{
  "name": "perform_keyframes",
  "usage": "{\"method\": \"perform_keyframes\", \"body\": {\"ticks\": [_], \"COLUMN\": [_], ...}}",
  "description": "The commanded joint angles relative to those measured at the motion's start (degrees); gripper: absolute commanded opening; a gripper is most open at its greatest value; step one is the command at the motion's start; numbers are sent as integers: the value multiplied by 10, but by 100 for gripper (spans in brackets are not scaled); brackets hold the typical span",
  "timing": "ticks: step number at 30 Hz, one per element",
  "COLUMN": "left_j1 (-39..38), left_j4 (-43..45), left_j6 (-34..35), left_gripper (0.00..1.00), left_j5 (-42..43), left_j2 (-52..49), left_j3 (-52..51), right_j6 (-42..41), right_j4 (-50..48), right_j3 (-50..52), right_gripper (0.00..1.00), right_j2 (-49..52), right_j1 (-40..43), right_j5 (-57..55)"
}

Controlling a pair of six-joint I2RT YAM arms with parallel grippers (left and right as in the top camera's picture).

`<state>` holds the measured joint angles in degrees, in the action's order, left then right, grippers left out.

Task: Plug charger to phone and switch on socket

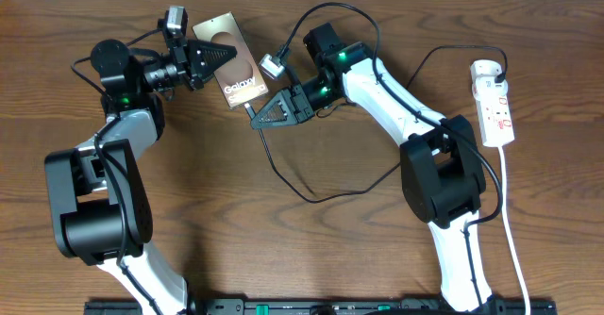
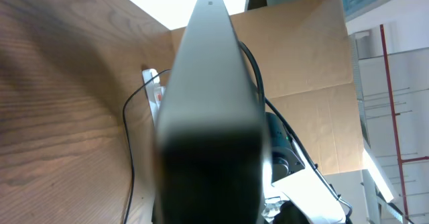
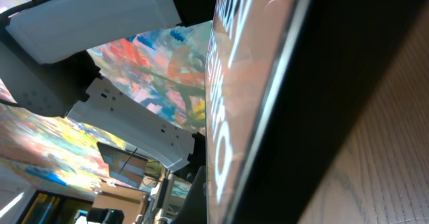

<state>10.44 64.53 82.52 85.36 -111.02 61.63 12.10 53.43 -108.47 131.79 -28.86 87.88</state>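
Phone (image 2: 211, 103) fills the left wrist view: a dark slab seen edge-on, right up against the lens. Right wrist view is the same story, with the phone's glossy face and edge across most of the frame and a strip of wood grain at lower right.

Overhead:
- Left gripper (image 1: 215, 63) is clamped on the phone's left edge. The phone is held in the air above the table (image 1: 283, 258), left of centre, skewed, with the brown oval patch and white "Galaxy" lettering facing up.
- Right gripper (image 1: 255, 119) is closed and points left, with its tip touching or just beside the phone's lower corner. The charger is pinched in there, with its small connector sticking out toward the phone's bottom edge.
- Charger (image 1: 311, 199) leaves the right gripper tip, loops down toward the near side of the table, then climbs back up behind the right arm. A black lead also arcs over to the plug end of the socket.
- Socket (image 1: 496, 112) lies far right, well apart from the phone and both grippers, with a round white plug (image 1: 486, 70) at its far end and red markings on the body. Its white cord (image 1: 510, 221) runs down to the near edge.
- Neither gripper is near the switches.
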Motion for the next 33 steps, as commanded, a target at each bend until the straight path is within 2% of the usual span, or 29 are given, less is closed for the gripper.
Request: {"method": "perform_keyframes", "body": {"ticks": [1, 33], "left_j1": [2, 24], "left_j4": [7, 7], "left_j6": [-1, 12], "left_gripper": [7, 8], "left_j5": [23, 46], "left_j2": [5, 5], "left_j3": [11, 11], "right_j6": [-3, -3], "right_j4": [-2, -3], "right_j3": [-2, -2], "right_gripper": [1, 1], "right_j2": [-2, -2], "right_j1": [-4, -3], "right_j5": [16, 16]}}
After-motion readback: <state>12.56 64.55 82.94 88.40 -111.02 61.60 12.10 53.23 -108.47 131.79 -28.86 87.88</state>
